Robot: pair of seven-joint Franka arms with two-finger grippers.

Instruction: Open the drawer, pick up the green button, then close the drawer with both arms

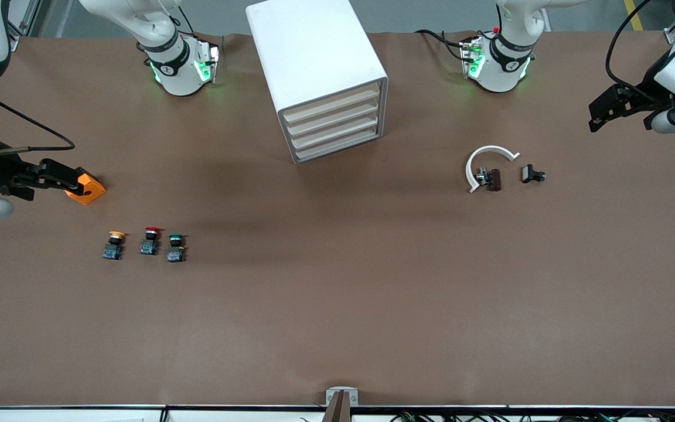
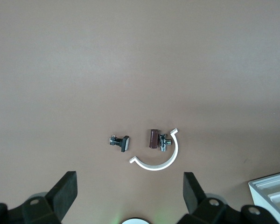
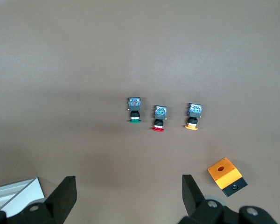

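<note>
Front view: cabinet at 12 o'clock on the bench, bottom drawer closed. Left end effector and right end effector both spread, empty, waiting. Green button at 8 o'clock, beside the red-capped one.

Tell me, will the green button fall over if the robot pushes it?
No. The green button looks small and light, so a nudge would likely slide it. It is already lying on its side, so a push near its cap wouldn't tip it.
</note>
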